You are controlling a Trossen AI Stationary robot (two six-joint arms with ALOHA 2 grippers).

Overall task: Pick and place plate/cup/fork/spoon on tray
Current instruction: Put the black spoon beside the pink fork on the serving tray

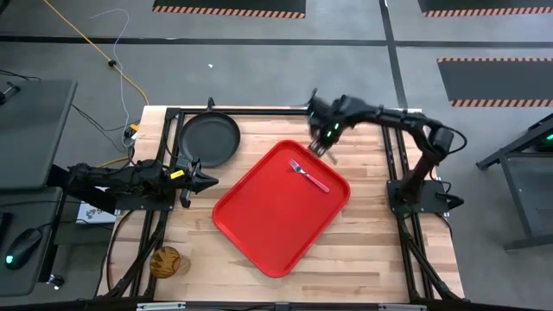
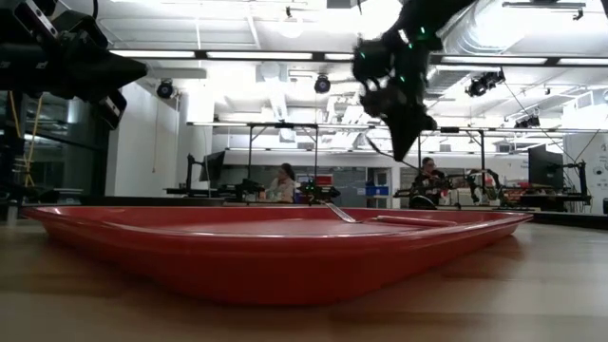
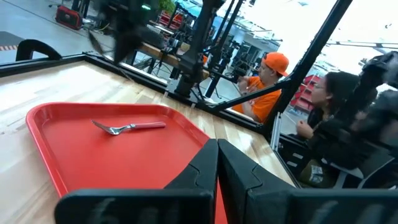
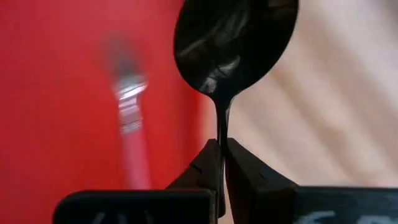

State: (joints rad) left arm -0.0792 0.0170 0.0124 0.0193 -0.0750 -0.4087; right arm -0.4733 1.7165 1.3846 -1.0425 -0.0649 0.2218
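The red tray [image 1: 281,207] lies at the table's middle, turned at an angle. The fork [image 1: 309,176] with its pink-red handle lies in the tray's far part, and also shows in the left wrist view [image 3: 127,127]. My right gripper [image 1: 321,147] hovers over the tray's far corner, shut on the spoon [image 4: 233,43]. My left gripper [image 1: 207,182] is shut and empty, just left of the tray. The dark plate [image 1: 208,140] rests on the table at the far left. The amber cup [image 1: 166,261] stands at the near left. My right gripper pinches the spoon's thin handle [image 4: 221,134] between its two fingers. The spoon runs on past the fingertips along their line, with its bowl [image 4: 233,43] at the free end. The fingers slant down from above. The spoon is lifted clear, over the tray's far edge.
The table's black frame rails run along its left, right and far edges. Bare wood shows near and right of the tray [image 1: 389,250]. People sit beyond the table's right edge [image 3: 273,81].
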